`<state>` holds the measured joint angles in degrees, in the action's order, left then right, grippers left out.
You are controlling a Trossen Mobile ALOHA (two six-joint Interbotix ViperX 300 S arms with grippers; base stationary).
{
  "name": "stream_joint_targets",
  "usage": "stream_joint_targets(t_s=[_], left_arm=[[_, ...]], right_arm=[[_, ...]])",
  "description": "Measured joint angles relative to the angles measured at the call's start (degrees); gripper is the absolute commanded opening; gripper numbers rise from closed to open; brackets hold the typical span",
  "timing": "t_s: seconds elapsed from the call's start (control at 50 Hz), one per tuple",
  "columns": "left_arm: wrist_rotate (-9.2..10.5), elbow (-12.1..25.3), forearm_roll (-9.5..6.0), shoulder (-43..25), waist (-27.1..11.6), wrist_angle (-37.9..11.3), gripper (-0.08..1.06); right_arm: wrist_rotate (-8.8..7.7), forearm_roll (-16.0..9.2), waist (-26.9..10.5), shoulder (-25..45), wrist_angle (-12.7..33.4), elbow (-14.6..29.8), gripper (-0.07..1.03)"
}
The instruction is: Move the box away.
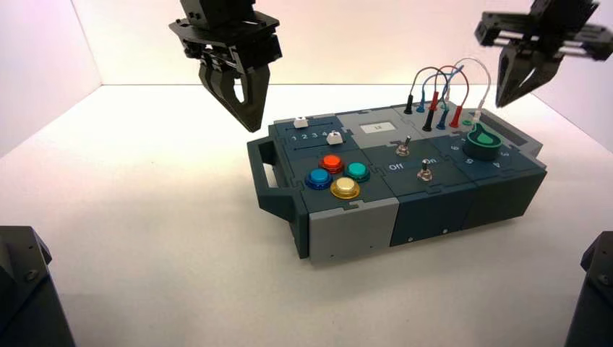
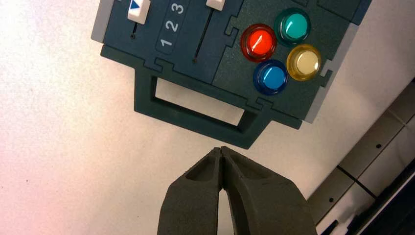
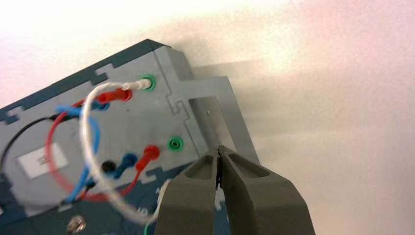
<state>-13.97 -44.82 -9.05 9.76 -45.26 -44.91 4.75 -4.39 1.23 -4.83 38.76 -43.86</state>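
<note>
Closed on nothing, the left gripper's fingertips [image 2: 213, 159] met beside the box's left end handle [image 2: 191, 120]; the right gripper [image 3: 219, 149], also closed and empty, hung near the right end, contact impossible to tell. Wires [image 1: 463, 72] partly hid the sockets. The box [image 1: 354, 238] sat askew on a pale table [image 1: 166, 253] before white walls [image 1: 347, 36].

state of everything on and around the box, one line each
left gripper: shut, by the dark handle, not holding
right gripper: shut, over the grey handle
box: lying flat, turned at an angle
white wire: one end in a green-ringed socket
green-ringed socket beside the red plug: nothing plugged in
red plug: plugged in
</note>
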Motion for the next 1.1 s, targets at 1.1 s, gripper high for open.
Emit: stream_joint_targets(t_s=[1.1], left_arm=[[-4.66, 5.8, 0.88, -13.8, 3.1, 1.7, -0.03]], right_arm=[[-0.18, 0.0, 0.0, 7.2, -2.9, 3.3, -0.02]])
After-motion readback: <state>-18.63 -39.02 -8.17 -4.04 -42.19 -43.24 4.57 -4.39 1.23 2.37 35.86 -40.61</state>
